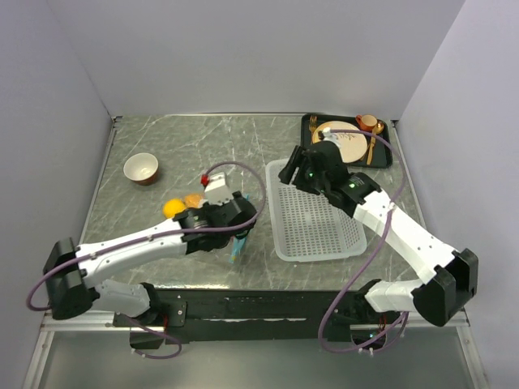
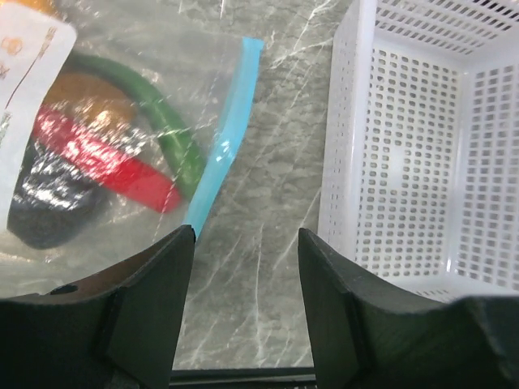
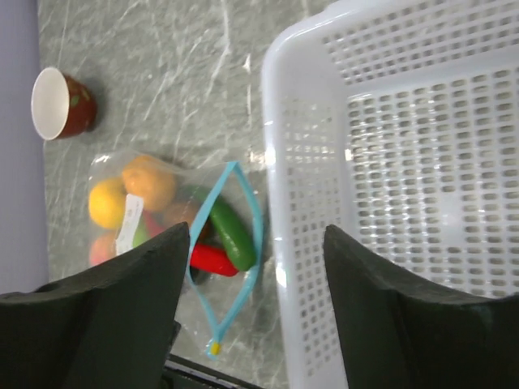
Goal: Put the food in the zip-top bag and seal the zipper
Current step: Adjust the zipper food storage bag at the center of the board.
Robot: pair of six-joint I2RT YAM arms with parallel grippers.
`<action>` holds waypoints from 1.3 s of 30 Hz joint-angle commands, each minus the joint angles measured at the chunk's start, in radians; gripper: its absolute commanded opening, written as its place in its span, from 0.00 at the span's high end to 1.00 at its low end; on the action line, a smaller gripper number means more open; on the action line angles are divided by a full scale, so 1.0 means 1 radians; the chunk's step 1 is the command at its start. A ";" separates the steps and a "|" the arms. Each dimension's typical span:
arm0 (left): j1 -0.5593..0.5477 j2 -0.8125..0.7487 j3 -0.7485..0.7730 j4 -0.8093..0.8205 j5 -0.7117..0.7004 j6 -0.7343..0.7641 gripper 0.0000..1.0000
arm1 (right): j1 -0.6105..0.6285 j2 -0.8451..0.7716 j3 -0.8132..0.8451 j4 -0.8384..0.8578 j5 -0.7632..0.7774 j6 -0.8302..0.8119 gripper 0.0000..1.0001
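The zip-top bag [image 3: 162,219] lies flat on the table left of the basket. It holds the food: a yellow round [image 3: 107,203], an orange round [image 3: 148,181], a green pepper [image 3: 229,233] and a red pepper [image 3: 212,259]. The peppers also show in the left wrist view [image 2: 174,138]. The blue-teal zipper [image 3: 253,212] stands open in a loop, with a yellow slider [image 3: 213,348] at its near end. My left gripper [image 2: 246,235] is open and empty, just off the zipper's [image 2: 220,154] near end. My right gripper [image 3: 256,233] is open and empty above the basket's left rim.
A white mesh basket [image 1: 320,235] sits right of the bag, close to the zipper. A red-and-white bowl [image 1: 140,168] stands at the back left. A dark tray [image 1: 388,154] with a tan plate, a cup and cutlery is at the back right.
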 commanded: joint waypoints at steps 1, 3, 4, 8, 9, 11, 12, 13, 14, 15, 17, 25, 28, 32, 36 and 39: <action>-0.002 0.120 0.118 -0.076 -0.040 0.075 0.41 | -0.031 -0.057 -0.028 -0.023 0.027 -0.017 0.25; -0.001 0.162 0.167 -0.124 -0.043 0.075 0.41 | -0.042 -0.077 -0.040 -0.024 0.025 -0.016 0.25; -0.001 0.204 0.186 -0.144 -0.046 0.075 0.42 | -0.054 -0.083 -0.043 -0.026 0.025 -0.017 0.25; 0.001 0.280 0.269 -0.227 -0.081 0.064 0.43 | -0.091 -0.114 -0.064 -0.030 0.021 -0.025 0.22; 0.004 0.295 0.273 -0.235 -0.086 0.072 0.42 | -0.097 -0.119 -0.068 -0.030 0.013 -0.028 0.23; 0.019 0.308 0.287 -0.256 -0.089 0.076 0.42 | -0.120 -0.131 -0.078 -0.030 0.005 -0.031 0.23; 0.024 0.320 0.289 -0.261 -0.095 0.081 0.42 | -0.127 -0.136 -0.081 -0.029 -0.004 -0.036 0.22; 0.030 0.326 0.301 -0.291 -0.104 0.073 0.42 | -0.133 -0.143 -0.086 -0.026 -0.009 -0.036 0.22; 0.036 0.331 0.306 -0.296 -0.110 0.073 0.42 | -0.145 -0.145 -0.091 -0.023 -0.015 -0.039 0.23; 0.041 0.337 0.309 -0.296 -0.110 0.088 0.42 | -0.148 -0.146 -0.092 -0.023 -0.019 -0.040 0.23; 0.061 0.343 0.307 -0.273 -0.100 0.108 0.42 | -0.160 -0.150 -0.098 -0.018 -0.030 -0.042 0.22; 0.078 0.374 0.301 -0.187 -0.051 0.200 0.41 | -0.185 -0.140 -0.111 -0.006 -0.062 -0.050 0.22; 0.078 0.389 0.310 -0.170 -0.034 0.226 0.41 | -0.189 -0.142 -0.114 -0.003 -0.068 -0.053 0.22; 0.079 0.395 0.309 -0.147 -0.011 0.263 0.41 | -0.199 -0.140 -0.121 -0.001 -0.076 -0.053 0.22; 0.082 0.442 0.335 -0.184 -0.017 0.257 0.42 | -0.203 -0.145 -0.127 0.003 -0.082 -0.053 0.22; 0.084 0.469 0.352 -0.207 -0.021 0.257 0.44 | -0.211 -0.146 -0.129 0.003 -0.085 -0.053 0.22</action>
